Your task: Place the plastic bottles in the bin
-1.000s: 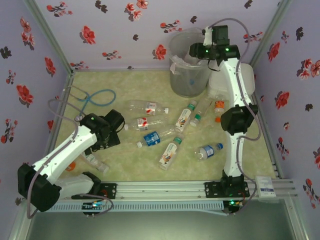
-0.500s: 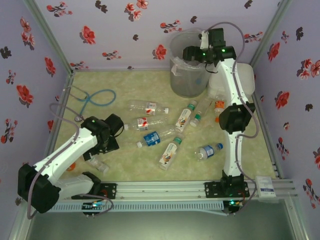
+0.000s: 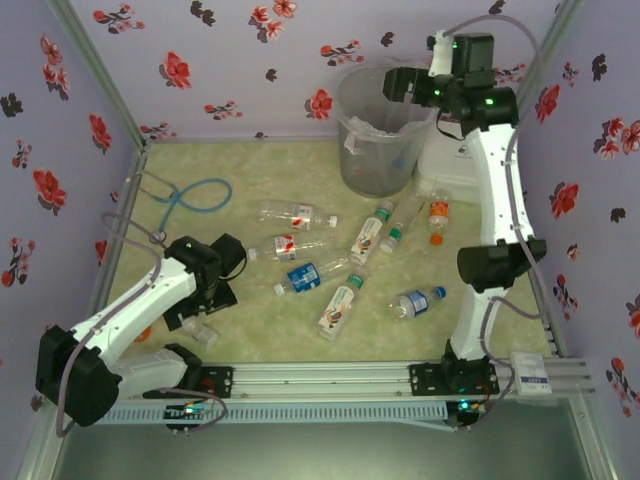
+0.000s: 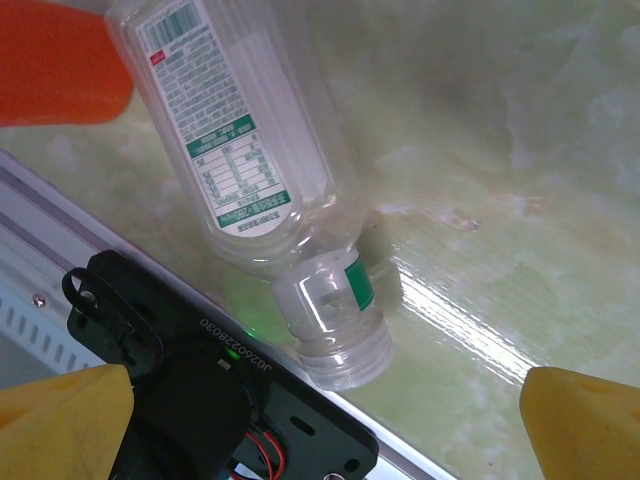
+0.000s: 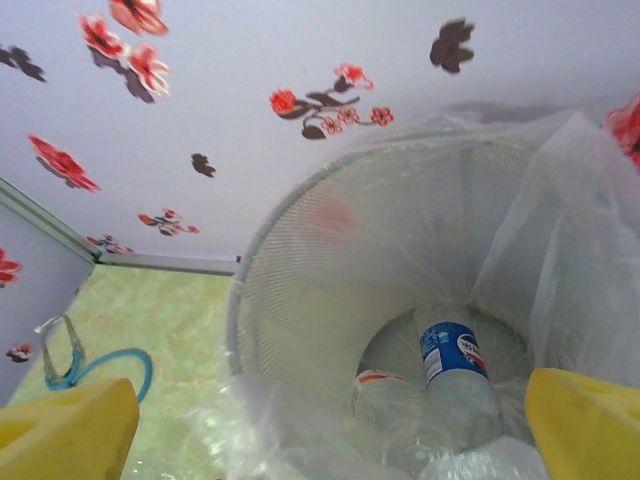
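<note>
Several clear plastic bottles lie scattered mid-table, among them a red-white labelled one, a blue-labelled one and a green-white one. The grey translucent bin stands at the back. My right gripper hovers open above its rim, nothing between the yellow fingertips. Inside the bin lie a blue-labelled bottle and a red-labelled one. My left gripper is open just above a bottle near the front left. That green-white labelled bottle lies on its side, cap toward the gripper.
A blue-tubed stethoscope lies at the back left. A white rounded box sits right of the bin. An orange object lies beside the near-left bottle. The metal rail runs along the front edge, close to that bottle.
My right gripper has opened over the bin and risen up and to the right. My left gripper has moved a little toward the front, closer to the near-left bottle.
</note>
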Controlling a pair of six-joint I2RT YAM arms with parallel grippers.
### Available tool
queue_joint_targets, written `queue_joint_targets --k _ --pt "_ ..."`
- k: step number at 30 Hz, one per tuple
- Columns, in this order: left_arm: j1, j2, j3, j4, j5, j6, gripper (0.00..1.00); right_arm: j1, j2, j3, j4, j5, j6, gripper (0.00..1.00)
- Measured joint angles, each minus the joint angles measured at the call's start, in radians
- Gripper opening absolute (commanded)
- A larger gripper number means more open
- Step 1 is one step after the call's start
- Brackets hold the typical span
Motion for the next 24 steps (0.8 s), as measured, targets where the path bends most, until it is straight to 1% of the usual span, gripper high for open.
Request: queue_joint_targets --k 5,7,10,15,20,24 --pt "0.014 0.0 -0.096 0.047 0.018 -0.069 1.0 -0.017 -0.127 -0.149 0.028 0.001 0.0 1.0" --pt "0.025 0.0 -0.13 0.091 0.021 -0.079 0.98 -0.029 -0.158 -0.211 0.035 0.005 -0.001 1.0" --pt "0.052 0.005 -0.173 0.172 0.037 -0.09 0.92 -0.053 -0.183 -0.286 0.039 0.012 -0.008 0.99" --pt "0.088 0.055 -0.24 0.258 0.076 -0.107 0.83 -0.086 -0.222 -0.396 0.04 0.026 -0.016 1.0" --pt "0.114 0.124 -0.256 0.346 0.093 -0.103 0.69 -0.108 -0.278 -0.468 0.048 0.036 -0.019 0.99" --pt "0.119 0.179 -0.256 0.398 0.095 -0.086 0.59 -0.12 -0.326 -0.513 0.058 0.039 -0.019 0.99"
